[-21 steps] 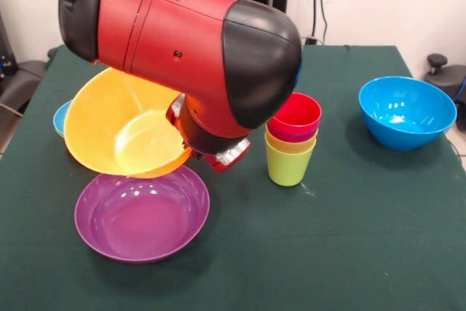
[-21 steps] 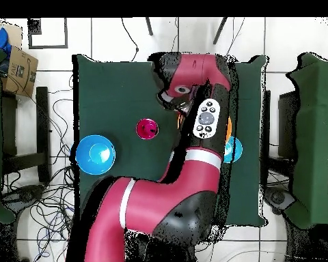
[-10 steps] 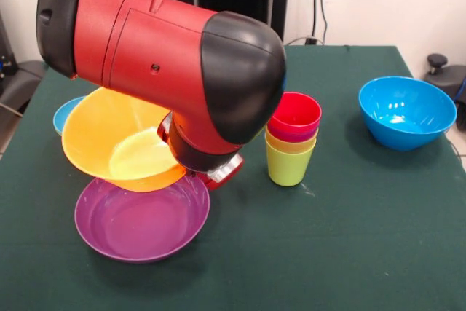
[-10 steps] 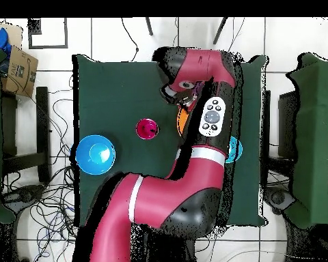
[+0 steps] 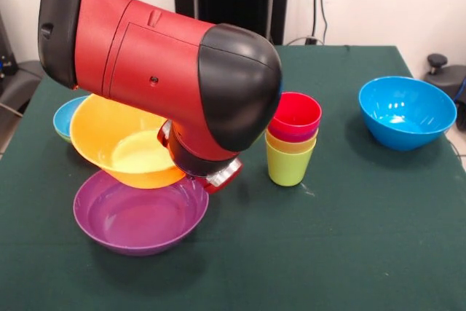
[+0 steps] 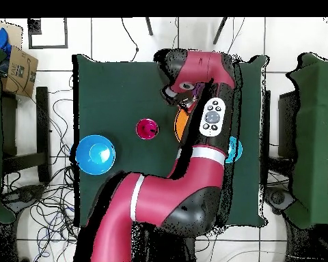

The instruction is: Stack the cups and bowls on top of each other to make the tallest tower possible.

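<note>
We see the Sawyer arm [image 5: 153,63] as thick rounded red housings closed by glossy black end caps, with a thin panel seam and one small dark screw hole in the red shell just beside the big black cap. Under that cap sits a black cylindrical wrist section edged by a red ring with a pale shiny patch. From overhead, we see a white band around the red link below the grey oval button panel [image 6: 210,117], and another white band on the link nearest the base.

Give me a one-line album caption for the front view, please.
Red robot arm lowers a tilted yellow-orange bowl over the purple bowl, beside a stack of cups.
</note>
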Motion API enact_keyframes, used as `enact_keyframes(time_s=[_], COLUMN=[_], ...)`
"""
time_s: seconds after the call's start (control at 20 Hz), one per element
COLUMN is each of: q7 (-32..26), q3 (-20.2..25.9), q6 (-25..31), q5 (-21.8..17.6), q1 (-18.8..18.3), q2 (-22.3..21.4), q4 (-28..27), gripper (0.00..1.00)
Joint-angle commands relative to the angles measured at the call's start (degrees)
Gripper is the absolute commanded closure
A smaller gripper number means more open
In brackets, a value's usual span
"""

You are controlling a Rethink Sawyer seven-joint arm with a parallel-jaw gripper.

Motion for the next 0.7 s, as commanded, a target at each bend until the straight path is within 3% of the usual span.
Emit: enact_keyframes(time_s=[0.05,0.25,0.7], q7=[-3.0,-2.95,-2.7], q3=[5.17,4.79,3.82], q6=[-5.01,-2.98,6.17], q5=[-0.06,0.06,1.88], q1=[0.03,0.15,-0.41], q2=[0.35,0.34,3.3], q4=[1.54,0.01,-9.62], gripper=[1.0,1.0,1.0])
